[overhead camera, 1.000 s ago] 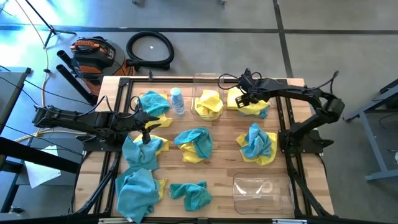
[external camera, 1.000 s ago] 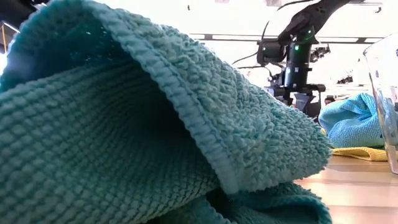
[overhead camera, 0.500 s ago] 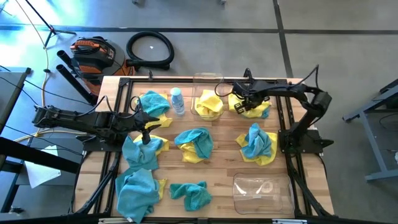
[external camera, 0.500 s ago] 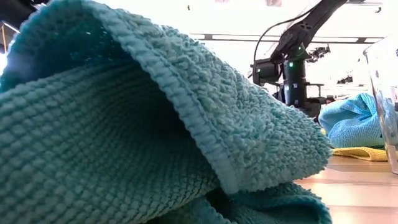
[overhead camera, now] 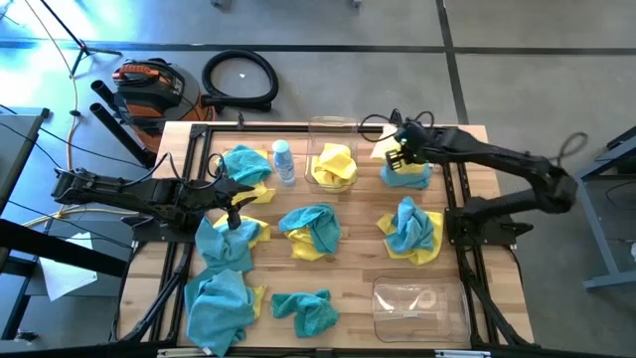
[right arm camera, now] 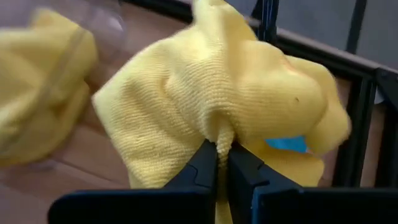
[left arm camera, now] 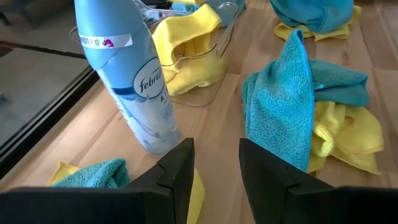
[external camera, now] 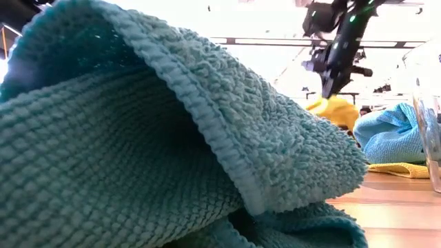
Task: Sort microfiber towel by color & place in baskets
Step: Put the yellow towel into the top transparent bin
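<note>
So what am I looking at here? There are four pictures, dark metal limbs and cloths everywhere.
It is one moment seen by four cameras. One looks straight down on a wooden table with two dark robot arms. One sits at table height, mostly blocked by a teal towel. The other two ride on the arms' wrists.

Yellow and teal towels lie scattered about. A clear basket at the far edge holds yellow ones; a second basket stands near the front. A spray bottle stands beside the far basket.

The right gripper has pinched a yellow towel between its fingers and holds it lifted near the far basket. The left gripper waits open among the towels on the table's left side.
</note>
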`<state>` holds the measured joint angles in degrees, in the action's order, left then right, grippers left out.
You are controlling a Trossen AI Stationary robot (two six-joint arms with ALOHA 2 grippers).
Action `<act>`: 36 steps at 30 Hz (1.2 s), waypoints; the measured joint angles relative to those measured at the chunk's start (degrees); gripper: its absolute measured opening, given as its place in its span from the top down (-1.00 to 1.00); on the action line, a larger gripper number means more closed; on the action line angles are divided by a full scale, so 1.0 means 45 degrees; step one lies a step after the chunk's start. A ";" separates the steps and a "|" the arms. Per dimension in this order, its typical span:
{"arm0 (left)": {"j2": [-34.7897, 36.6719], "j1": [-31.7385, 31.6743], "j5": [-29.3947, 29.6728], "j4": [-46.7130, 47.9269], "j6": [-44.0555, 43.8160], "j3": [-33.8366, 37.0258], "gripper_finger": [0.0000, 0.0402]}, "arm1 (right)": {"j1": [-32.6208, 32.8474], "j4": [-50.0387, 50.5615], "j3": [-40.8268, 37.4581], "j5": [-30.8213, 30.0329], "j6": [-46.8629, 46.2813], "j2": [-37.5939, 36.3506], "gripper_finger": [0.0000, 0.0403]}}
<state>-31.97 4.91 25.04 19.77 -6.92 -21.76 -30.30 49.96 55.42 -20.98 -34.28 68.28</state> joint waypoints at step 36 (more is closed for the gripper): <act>-0.0005 0.0000 0.0267 -0.0029 -0.0117 0.0000 0.43 | 0.2064 -0.4110 0.4741 0.3435 0.6926 0.4697 1.00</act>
<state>-31.99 4.91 26.24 19.64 -7.44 -21.76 -21.02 31.47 76.75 -5.53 -3.12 89.41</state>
